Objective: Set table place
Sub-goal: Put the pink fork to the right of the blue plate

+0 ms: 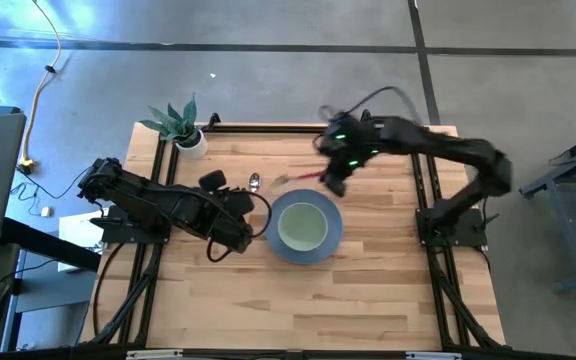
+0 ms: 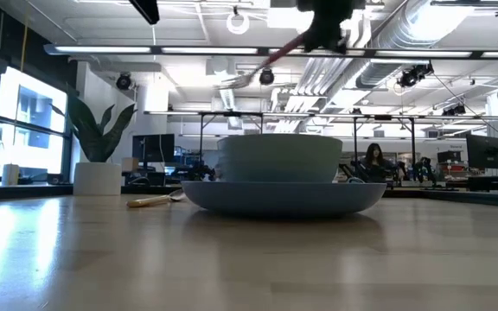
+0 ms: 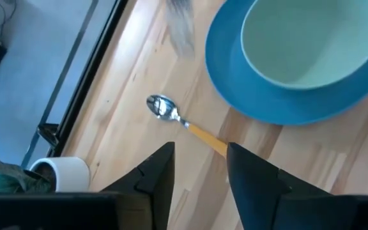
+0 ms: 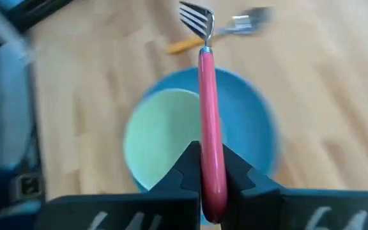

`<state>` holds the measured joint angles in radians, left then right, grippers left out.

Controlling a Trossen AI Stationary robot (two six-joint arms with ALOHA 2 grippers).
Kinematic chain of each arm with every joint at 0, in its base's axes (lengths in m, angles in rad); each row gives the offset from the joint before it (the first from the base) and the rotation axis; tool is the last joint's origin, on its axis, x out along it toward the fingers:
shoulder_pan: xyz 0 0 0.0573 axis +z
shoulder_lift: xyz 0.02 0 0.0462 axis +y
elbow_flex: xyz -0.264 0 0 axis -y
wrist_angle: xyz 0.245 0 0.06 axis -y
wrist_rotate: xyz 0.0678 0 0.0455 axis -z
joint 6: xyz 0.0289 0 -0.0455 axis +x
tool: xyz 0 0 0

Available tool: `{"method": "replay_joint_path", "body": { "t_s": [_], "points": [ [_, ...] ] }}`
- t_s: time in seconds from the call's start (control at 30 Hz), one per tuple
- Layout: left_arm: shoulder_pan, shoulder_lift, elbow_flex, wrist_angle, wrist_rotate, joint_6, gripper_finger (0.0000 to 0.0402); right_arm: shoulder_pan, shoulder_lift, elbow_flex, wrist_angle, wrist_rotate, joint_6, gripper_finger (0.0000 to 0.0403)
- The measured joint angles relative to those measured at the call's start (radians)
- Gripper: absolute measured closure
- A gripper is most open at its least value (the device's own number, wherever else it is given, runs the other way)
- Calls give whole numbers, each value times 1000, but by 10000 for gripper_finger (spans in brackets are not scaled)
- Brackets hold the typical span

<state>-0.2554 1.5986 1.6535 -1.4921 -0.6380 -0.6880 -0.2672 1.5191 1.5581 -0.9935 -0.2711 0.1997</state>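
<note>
A red-handled fork (image 4: 208, 96) is in my right gripper (image 4: 211, 176), which is shut on it above the far edge of the blue plate (image 1: 336, 238). A pale green bowl (image 1: 303, 226) sits on the plate. The fork also shows in the high view (image 1: 298, 178) and the low view (image 2: 262, 62). A spoon with a yellow handle (image 3: 184, 121) lies flat on the table (image 1: 368, 290) left of the plate. My left gripper (image 3: 200, 172) is open above the spoon's handle, one finger on either side of it and apart from it. My right gripper pinches the fork's red handle (image 4: 211, 144) between its two fingers, near the handle's free end. The fork sticks out forward past the fingers toward the table's left. It is lifted clear, with its tines (image 4: 197, 16) slanting down over the table.
A potted plant in a white pot (image 1: 186, 132) stands at the table's far left corner. Black frame rails (image 1: 423, 185) run along both sides of the table. There is bare wood in front of the plate, toward the near edge.
</note>
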Motion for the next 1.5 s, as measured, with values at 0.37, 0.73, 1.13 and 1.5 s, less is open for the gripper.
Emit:
{"method": "replay_joint_path", "body": {
  "t_s": [0.37,0.73,1.13,1.5],
  "points": [
    [0,0,0,61,-89,2,273,373,-433,-2,-398,718,739,402],
    [1,-13,0,66,-138,9,273,855,-360,-272,-529,1133,1621,402],
    [0,-83,1,119,-122,117,273,969,-212,-648,-169,1173,2157,402],
    [1,-93,1,123,-115,146,273,903,9,-691,66,1043,2160,403]
  ]
}}
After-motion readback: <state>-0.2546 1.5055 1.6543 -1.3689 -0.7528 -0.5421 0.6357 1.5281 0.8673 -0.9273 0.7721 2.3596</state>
